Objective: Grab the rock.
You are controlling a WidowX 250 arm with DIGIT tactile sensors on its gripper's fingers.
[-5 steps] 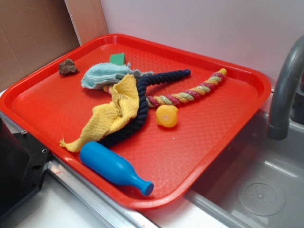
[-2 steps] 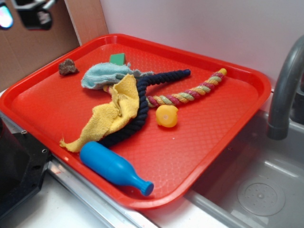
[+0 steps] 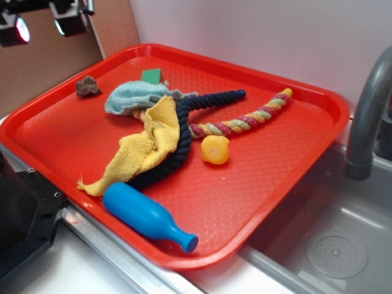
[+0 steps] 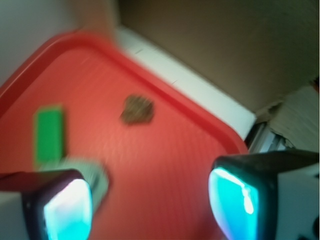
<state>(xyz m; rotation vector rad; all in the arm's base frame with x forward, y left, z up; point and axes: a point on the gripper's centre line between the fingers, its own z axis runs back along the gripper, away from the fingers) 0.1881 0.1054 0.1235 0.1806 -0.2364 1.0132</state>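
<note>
Here my fingers are spread wide and empty, hovering above the red tray. The rock lies apart from them, beside the tray's rim, with the green block nearby.

The end effector, absent a second ago, has entered at the upper left.
</note>
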